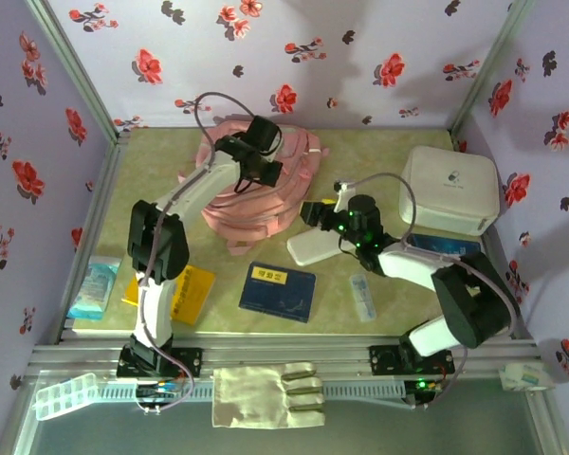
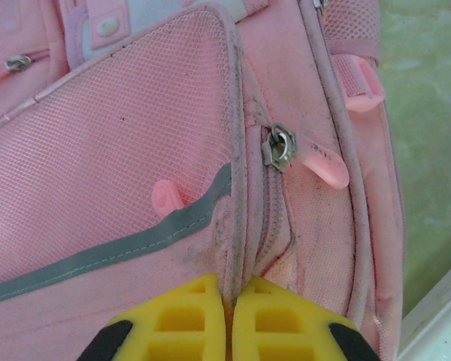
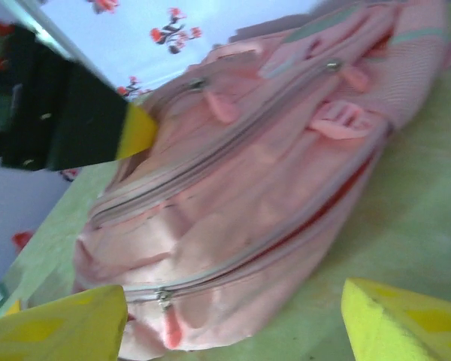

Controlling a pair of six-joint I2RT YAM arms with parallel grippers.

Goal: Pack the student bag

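Pinching bag (image 1: pixel 256 190) seam with clenched left tool (image 2: pixel 229 292), right tool (image 3: pixel 234 301) released nearby; barely begun, judging by book (image 1: pixel 278 291) and packet (image 1: pixel 185 294) loose on near worktop (image 1: pixel 360 152).

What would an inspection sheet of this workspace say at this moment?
Surface: green table, bare between items.
Job's things: pink student bag lying at the rear centre.
Clutter: white box, blue book, yellow booklet, tissue packet, white pouch; glove on the front rail.
Grippers: left gripper shut, pinching a bag seam; right gripper open, empty, facing the bag.
Cables: grey cable looping over each arm.
Surroundings: floral walls, metal frame.
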